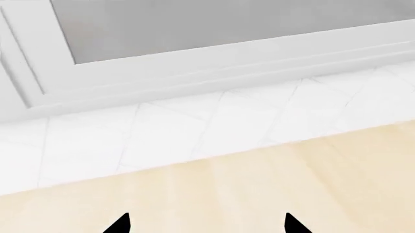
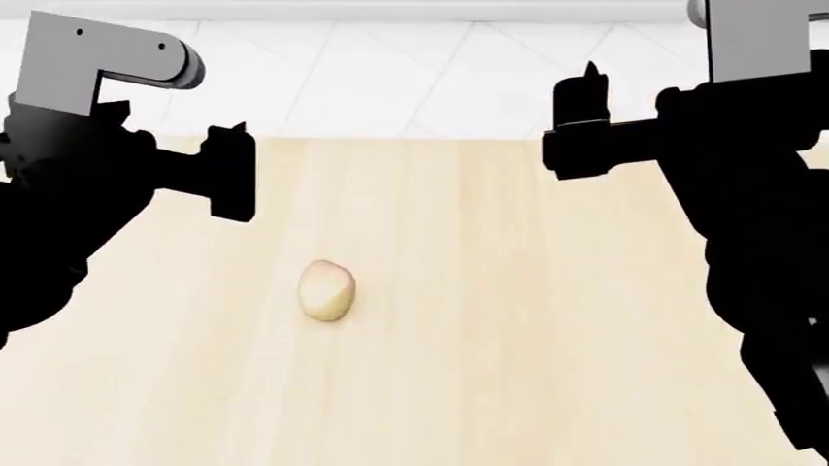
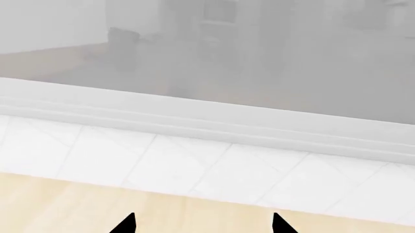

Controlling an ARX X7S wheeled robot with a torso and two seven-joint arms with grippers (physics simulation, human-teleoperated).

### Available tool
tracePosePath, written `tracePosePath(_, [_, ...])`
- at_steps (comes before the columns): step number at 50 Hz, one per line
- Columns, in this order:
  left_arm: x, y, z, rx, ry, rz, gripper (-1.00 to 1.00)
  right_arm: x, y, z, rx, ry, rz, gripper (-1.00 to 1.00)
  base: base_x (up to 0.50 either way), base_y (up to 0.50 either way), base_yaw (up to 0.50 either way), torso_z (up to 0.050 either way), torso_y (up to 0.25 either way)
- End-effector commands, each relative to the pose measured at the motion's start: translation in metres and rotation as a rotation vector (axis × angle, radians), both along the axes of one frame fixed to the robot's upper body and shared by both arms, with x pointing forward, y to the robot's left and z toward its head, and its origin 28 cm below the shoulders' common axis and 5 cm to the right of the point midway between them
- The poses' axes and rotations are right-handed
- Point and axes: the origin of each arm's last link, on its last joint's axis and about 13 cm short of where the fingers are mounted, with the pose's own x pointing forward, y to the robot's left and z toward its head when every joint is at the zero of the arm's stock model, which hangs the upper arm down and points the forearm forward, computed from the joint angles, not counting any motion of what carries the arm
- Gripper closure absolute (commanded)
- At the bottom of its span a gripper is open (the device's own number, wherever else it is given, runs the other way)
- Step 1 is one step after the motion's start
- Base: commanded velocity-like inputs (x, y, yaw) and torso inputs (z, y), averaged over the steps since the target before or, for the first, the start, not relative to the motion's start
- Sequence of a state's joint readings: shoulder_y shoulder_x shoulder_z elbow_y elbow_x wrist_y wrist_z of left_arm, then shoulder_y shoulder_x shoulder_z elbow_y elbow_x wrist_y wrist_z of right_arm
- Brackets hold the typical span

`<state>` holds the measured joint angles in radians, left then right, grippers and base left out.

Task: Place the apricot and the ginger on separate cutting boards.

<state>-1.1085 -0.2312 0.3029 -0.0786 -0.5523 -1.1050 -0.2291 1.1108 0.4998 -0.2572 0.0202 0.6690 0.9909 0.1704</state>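
The apricot [image 2: 326,290], small, smooth and cream with a pink blush, lies on a wide light wood surface [image 2: 518,320]. I cannot tell whether that surface is one of the cutting boards; only its far edge shows. The ginger is out of view. My left gripper [image 2: 233,173] hovers above the surface's far part, up and left of the apricot. In the left wrist view it [image 1: 204,225] is open with bare wood between the tips. My right gripper [image 2: 585,121] hangs at the far right, well away from the apricot. It [image 3: 202,225] is open too and holds nothing.
White tiled counter [image 2: 388,78] runs beyond the wood's far edge. Behind it stand a white window frame [image 1: 214,58] and grey glass [image 3: 259,58]. Both black arms fill the head view's sides.
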Motion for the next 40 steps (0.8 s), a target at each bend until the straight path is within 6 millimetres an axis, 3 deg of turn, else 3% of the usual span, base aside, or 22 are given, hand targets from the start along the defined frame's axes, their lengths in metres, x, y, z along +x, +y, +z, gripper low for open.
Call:
tracePosePath(1, [0.000,-0.029,-0.012,-0.122,0.042,-0.137,-1.00,-0.001,0.003,0.002,0.022,-0.003,0.019,-1.00,0.00,0.00,0.00,0.000,0.000])
tracePosePath(19, [0.010,-0.050,-0.021,-0.052,0.151,-0.189,-1.00,-0.004,-0.001,-0.005,0.029,0.018,0.019,-1.00,0.00,0.00,0.00,0.000,0.000])
tracePosePath(25, [0.009,-0.054,-0.032,-0.042,0.193,-0.220,-1.00,-0.004,0.000,-0.007,0.031,0.024,0.024,-1.00,0.00,0.00,0.00,0.000,0.000])
tracePosePath(40, [-0.001,-0.064,-0.034,-0.064,0.238,-0.275,-1.00,-0.003,0.000,-0.009,0.027,0.042,0.033,-1.00,0.00,0.00,0.00,0.000,0.000])
